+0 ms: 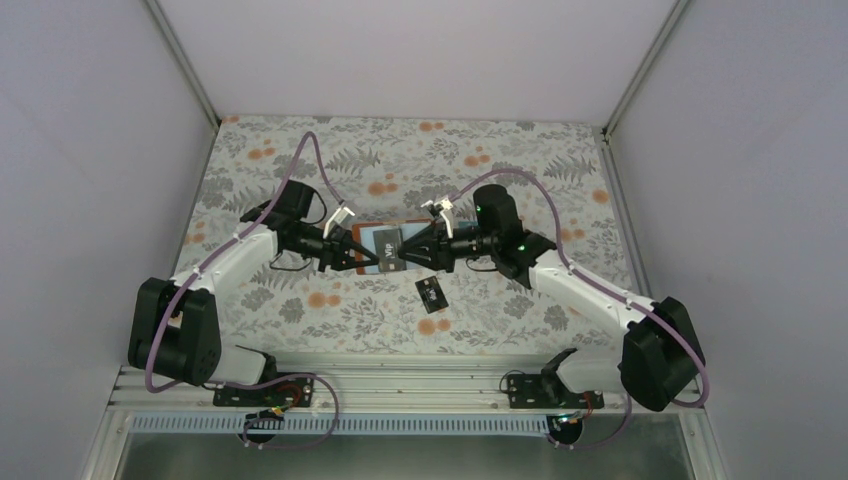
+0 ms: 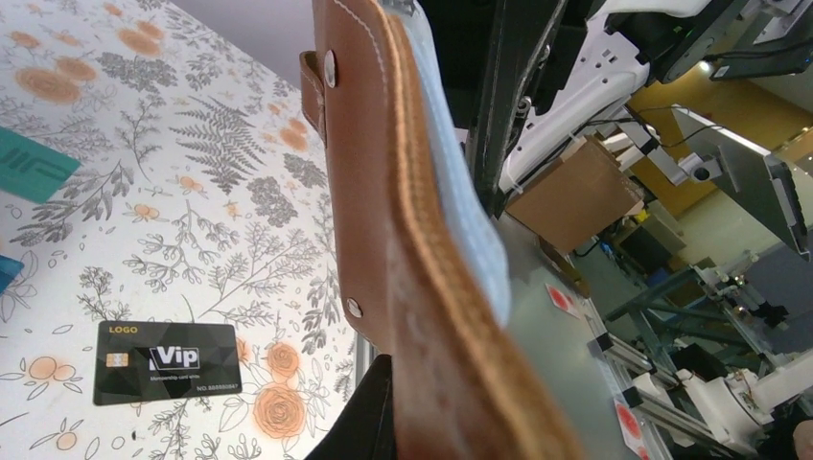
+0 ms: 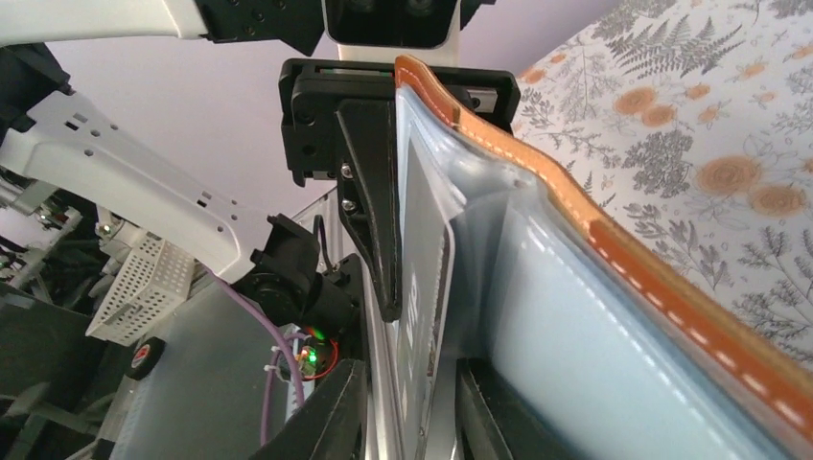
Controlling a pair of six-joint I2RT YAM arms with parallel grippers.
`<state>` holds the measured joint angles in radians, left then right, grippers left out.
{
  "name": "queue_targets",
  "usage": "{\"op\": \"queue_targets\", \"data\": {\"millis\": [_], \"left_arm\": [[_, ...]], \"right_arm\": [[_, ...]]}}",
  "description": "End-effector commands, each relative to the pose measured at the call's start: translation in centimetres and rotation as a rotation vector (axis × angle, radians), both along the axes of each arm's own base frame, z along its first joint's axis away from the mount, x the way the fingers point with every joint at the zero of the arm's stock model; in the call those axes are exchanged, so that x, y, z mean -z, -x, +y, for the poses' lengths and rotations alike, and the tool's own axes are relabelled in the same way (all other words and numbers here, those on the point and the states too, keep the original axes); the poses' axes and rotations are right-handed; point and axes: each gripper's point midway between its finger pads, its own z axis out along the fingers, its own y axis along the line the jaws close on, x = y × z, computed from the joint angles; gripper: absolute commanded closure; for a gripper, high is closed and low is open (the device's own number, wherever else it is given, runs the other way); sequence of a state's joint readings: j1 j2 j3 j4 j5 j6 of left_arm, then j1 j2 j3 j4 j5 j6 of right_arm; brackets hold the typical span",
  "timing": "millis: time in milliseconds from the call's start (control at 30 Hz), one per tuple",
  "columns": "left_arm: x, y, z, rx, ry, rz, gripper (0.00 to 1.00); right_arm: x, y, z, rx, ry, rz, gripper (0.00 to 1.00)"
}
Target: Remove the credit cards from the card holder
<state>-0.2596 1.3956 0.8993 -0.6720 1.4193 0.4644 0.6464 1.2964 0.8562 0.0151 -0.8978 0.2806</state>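
The brown leather card holder hangs open above the table's middle, its pale blue-grey pockets facing the right wrist camera. My left gripper is shut on the holder's one end. A thin card sticks out of a pocket, seen edge-on. My right gripper stands slightly open, one finger on each side of that card. A black credit card with white marks lies flat on the table below. A teal card and a blue card's corner lie further off.
The floral tablecloth covers the table, with white walls at the left, back and right. A metal rail with both arm bases runs along the near edge.
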Motion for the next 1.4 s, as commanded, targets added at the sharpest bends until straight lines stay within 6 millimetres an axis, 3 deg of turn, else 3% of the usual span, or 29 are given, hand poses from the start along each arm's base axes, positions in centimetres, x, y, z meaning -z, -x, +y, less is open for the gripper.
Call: {"op": "queue_targets", "data": {"millis": [0, 133, 300, 467, 667, 767, 933, 1100, 1233, 1367], "left_arm": [[-1.9, 0.3, -0.1, 0.035, 0.077, -0.073, 0.97], [-2.0, 0.4, -0.1, 0.037, 0.079, -0.077, 0.98], [-2.0, 0.4, -0.1, 0.039, 0.082, -0.081, 0.98], [-2.0, 0.5, -0.1, 0.039, 0.083, -0.079, 0.98], [-2.1, 0.5, -0.1, 0.039, 0.083, -0.082, 0.97], [-1.9, 0.4, -0.1, 0.036, 0.079, -0.075, 0.9], [-2.0, 0.4, -0.1, 0.037, 0.083, -0.075, 0.89], [-2.1, 0.5, -0.1, 0.038, 0.084, -0.079, 0.97], [-2.2, 0.5, -0.1, 0.04, 0.085, -0.087, 0.98], [-2.2, 0.5, -0.1, 0.039, 0.085, -0.091, 0.98]], "right_arm": [[0.0, 0.8, -0.3, -0.036, -0.018, -0.035, 0.73], [1.2, 1.4, -0.6, -0.051, -0.007, -0.009, 0.79], [1.0, 2.1, -0.9, -0.068, -0.023, -0.028, 0.79], [1.0, 1.8, -0.9, -0.057, -0.018, -0.029, 0.96], [0.6, 1.0, -1.2, 0.006, -0.007, -0.052, 0.96], [0.7, 0.9, -1.7, 0.025, 0.005, -0.063, 0.96], [0.5, 1.0, -2.1, 0.025, 0.004, -0.064, 0.96], [0.4, 1.0, -2.0, 0.02, -0.001, -0.063, 0.96], [0.6, 1.3, -1.7, -0.015, -0.004, -0.049, 0.96], [0.7, 1.0, -1.3, -0.029, -0.011, -0.035, 0.89]]}}
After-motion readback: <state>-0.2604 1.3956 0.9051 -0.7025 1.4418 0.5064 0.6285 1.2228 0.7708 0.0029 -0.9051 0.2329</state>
